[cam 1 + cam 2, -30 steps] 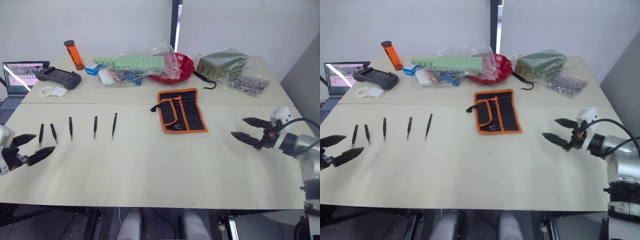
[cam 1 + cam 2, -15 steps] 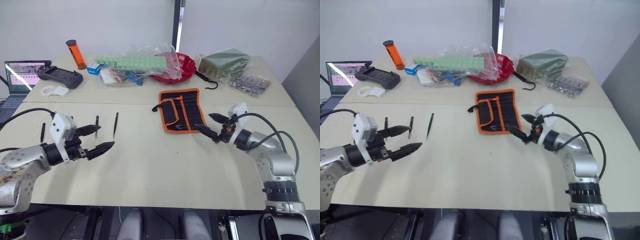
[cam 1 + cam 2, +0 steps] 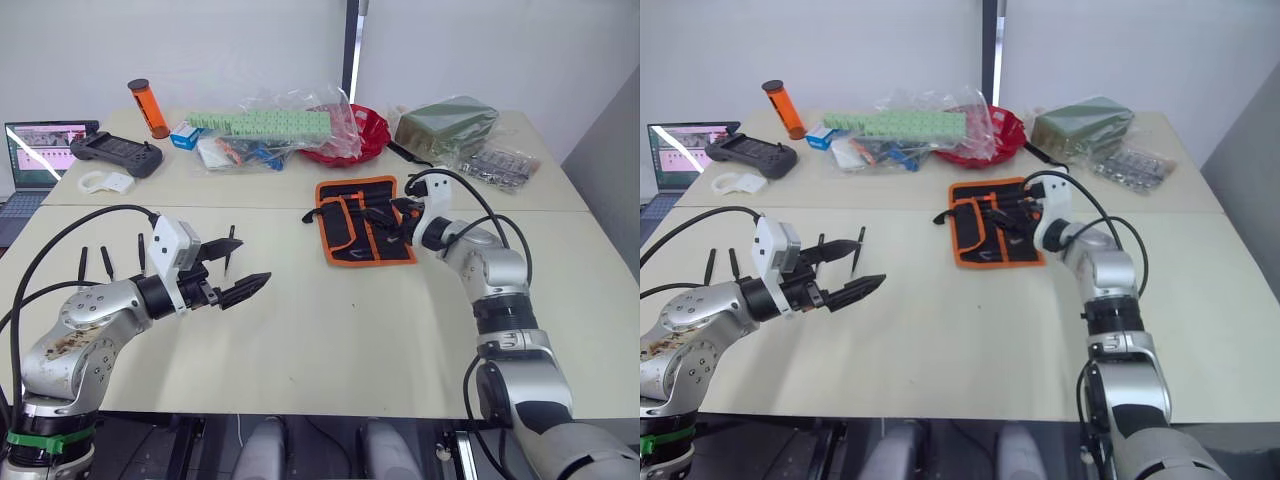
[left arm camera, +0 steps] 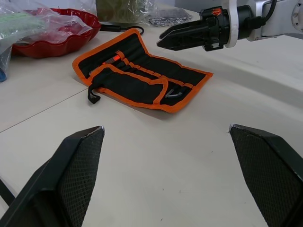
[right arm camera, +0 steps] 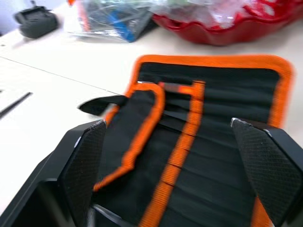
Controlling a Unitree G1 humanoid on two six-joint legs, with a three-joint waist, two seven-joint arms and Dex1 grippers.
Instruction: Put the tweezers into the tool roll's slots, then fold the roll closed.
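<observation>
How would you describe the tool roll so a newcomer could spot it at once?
On the pale table, look near the middle, in front of the red tray among the clutter at the back. The tool roll lies open and flat: black fabric with bright orange edging, unlike the bagged items behind it.

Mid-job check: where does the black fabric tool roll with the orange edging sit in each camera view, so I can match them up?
Left eye view: black fabric tool roll with orange edging, centre, open on the table.
Right eye view: roll centre, under the right gripper.
Left wrist view: roll upper middle.
Right wrist view: roll between that gripper's fingers.
Shared landmark: red tray behind the roll.
</observation>
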